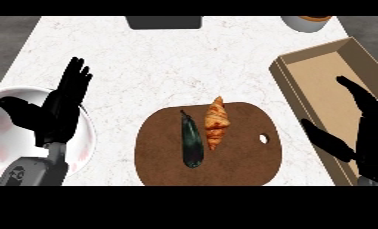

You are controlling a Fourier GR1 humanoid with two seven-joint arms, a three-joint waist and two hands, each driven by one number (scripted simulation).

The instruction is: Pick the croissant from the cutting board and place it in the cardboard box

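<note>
Croissant (215,122) on board (244,165), beside an aubergine (191,143).
Light and flaky: take its thick middle gently; your right robot hand (360,134) hangs open over the box (289,75).

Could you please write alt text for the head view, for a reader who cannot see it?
A croissant lies beside a dark eggplant on a brown cutting board, untouched. The open right hand hovers over the cardboard box at right; the open left hand rests over a white bowl.
</note>
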